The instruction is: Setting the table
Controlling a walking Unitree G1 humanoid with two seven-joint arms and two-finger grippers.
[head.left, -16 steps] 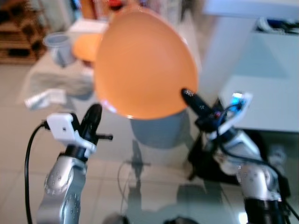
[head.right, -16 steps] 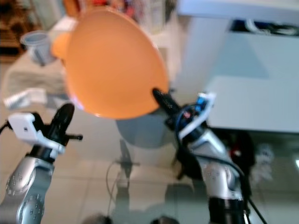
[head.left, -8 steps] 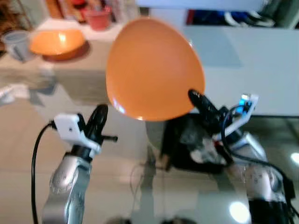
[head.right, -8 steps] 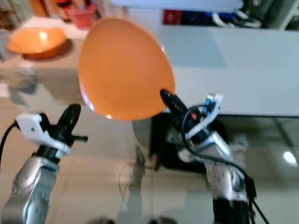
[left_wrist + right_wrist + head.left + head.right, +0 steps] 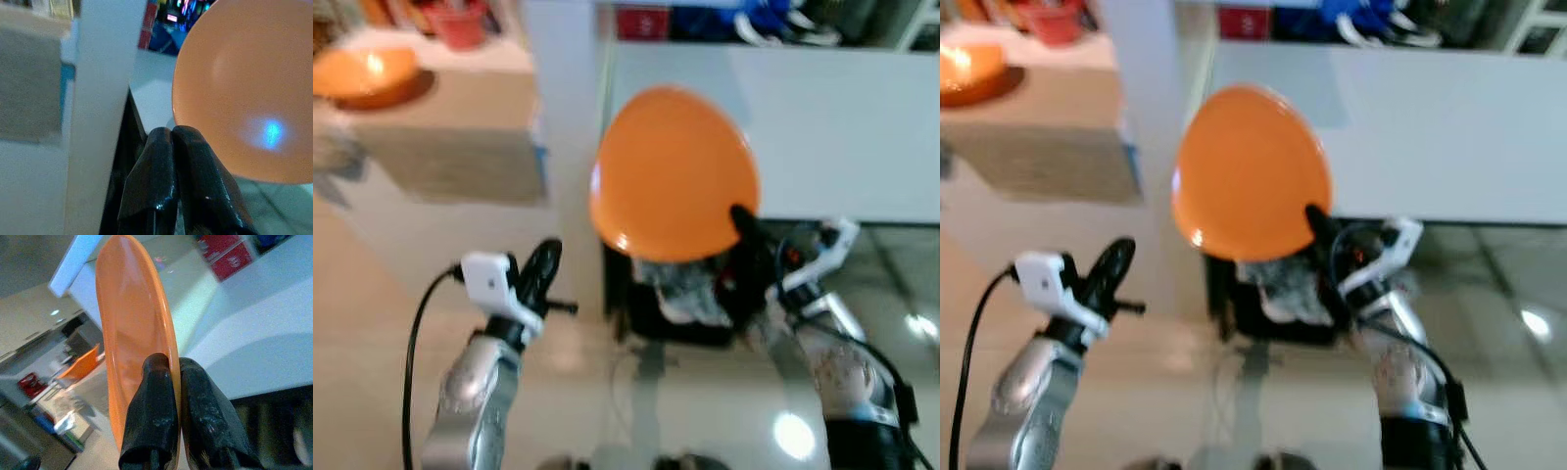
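Note:
My right gripper (image 5: 742,219) is shut on the rim of an orange plate (image 5: 674,176), holding it upright in front of me; the right wrist view has the plate (image 5: 129,347) edge-on, with a black finger on each side of its rim and the gripper (image 5: 173,367) closed on it. My left gripper (image 5: 546,264) is at the left, shut with nothing in it; its fingers (image 5: 171,166) press together in the left wrist view, close to the plate's face (image 5: 249,88). A white table (image 5: 822,127) lies ahead on the right.
An orange bowl (image 5: 362,73) sits on a beige counter (image 5: 440,127) at the far left, with a red pot (image 5: 460,22) behind it. A white pillar (image 5: 563,117) stands between counter and table. Dark objects (image 5: 675,304) lie below the table edge on the glossy tiled floor (image 5: 372,323).
The camera has swung right: the counter and orange bowl slid to the left edge and the white table now fills the view ahead. The plate stays gripped by the right gripper.

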